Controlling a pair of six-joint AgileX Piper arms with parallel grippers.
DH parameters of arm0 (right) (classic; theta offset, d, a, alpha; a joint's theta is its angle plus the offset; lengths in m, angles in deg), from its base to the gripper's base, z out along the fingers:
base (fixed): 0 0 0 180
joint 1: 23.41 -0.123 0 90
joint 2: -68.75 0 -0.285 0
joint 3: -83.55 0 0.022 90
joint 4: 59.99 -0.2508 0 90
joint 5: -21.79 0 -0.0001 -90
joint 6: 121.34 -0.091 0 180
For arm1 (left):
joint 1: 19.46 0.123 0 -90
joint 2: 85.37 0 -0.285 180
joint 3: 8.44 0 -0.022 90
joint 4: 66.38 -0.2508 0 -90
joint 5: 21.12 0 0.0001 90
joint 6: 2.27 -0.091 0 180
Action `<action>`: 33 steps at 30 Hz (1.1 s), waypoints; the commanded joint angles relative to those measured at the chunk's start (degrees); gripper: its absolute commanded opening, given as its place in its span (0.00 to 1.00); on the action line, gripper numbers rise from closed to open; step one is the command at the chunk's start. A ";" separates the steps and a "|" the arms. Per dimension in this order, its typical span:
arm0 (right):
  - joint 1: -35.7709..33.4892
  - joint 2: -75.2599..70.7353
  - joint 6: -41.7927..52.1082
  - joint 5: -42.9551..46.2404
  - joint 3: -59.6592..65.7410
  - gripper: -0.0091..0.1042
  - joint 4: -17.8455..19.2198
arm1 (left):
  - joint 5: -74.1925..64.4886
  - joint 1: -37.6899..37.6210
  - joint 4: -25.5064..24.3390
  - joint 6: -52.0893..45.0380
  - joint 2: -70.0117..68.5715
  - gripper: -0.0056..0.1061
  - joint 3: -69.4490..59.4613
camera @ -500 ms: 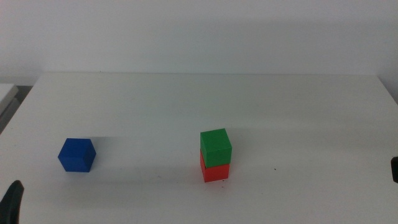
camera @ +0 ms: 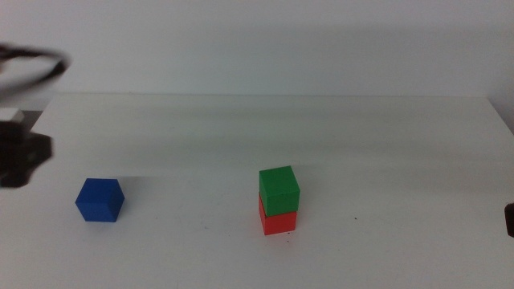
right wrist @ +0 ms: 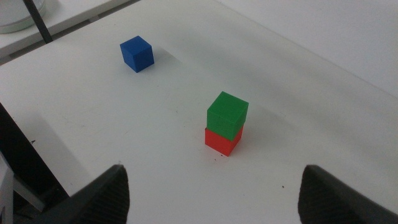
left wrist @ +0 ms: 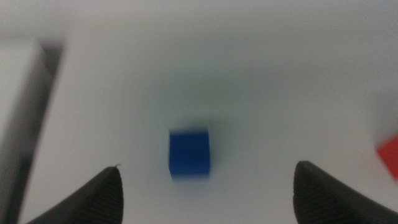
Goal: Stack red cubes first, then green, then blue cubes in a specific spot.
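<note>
The green cube (camera: 279,188) sits on the red cube (camera: 278,221) in the middle of the white table, on the spot with faint dark specks (camera: 356,217). The blue cube (camera: 99,200) stands alone at the left. My left arm (camera: 20,152) is a blurred dark shape just up and left of the blue cube. In the left wrist view my left gripper (left wrist: 206,165) is wide open, with the blue cube (left wrist: 189,153) between and beyond its jaws, untouched. My right gripper (right wrist: 213,168) is open and empty, waiting at the right edge (camera: 509,218).
The right wrist view shows the stack, green (right wrist: 227,113) on red (right wrist: 222,140), and the blue cube (right wrist: 137,53) far off. A black cable (camera: 36,63) loops at the upper left. The table's left edge (left wrist: 37,112) lies close to the blue cube.
My left arm has swung up from the bottom left corner to the left side, close to the blue cube. The cubes and my right gripper have not moved.
</note>
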 commanded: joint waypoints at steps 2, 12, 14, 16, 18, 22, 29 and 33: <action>-0.12 -0.14 0.45 0.15 0.31 0.89 0.08 | -10.78 -0.05 1.79 0.55 13.08 0.89 7.89; -0.12 -0.14 0.45 0.15 0.31 0.89 0.08 | -14.53 -0.05 2.27 2.73 39.81 0.89 20.97; -0.12 -0.14 0.45 0.15 0.31 0.89 0.08 | -14.63 -0.05 1.07 0.78 43.78 0.89 23.02; -0.12 -0.14 0.45 0.15 0.31 0.89 0.08 | -14.63 -0.05 -0.21 -0.22 47.03 0.89 24.66; -0.12 -0.14 0.45 0.15 0.31 0.89 0.08 | -14.14 0.06 -1.62 0.01 50.06 0.89 25.52; -0.12 -0.14 0.45 0.15 0.31 0.89 0.08 | -11.77 0.14 -1.02 -0.09 54.00 0.89 25.64; -0.12 -0.14 0.45 0.15 0.31 0.89 0.08 | -7.67 0.14 -1.53 -0.09 58.65 0.89 25.64; -0.12 -0.14 0.45 0.15 0.31 0.89 0.08 | -6.45 0.14 -1.77 -0.09 60.73 0.89 25.64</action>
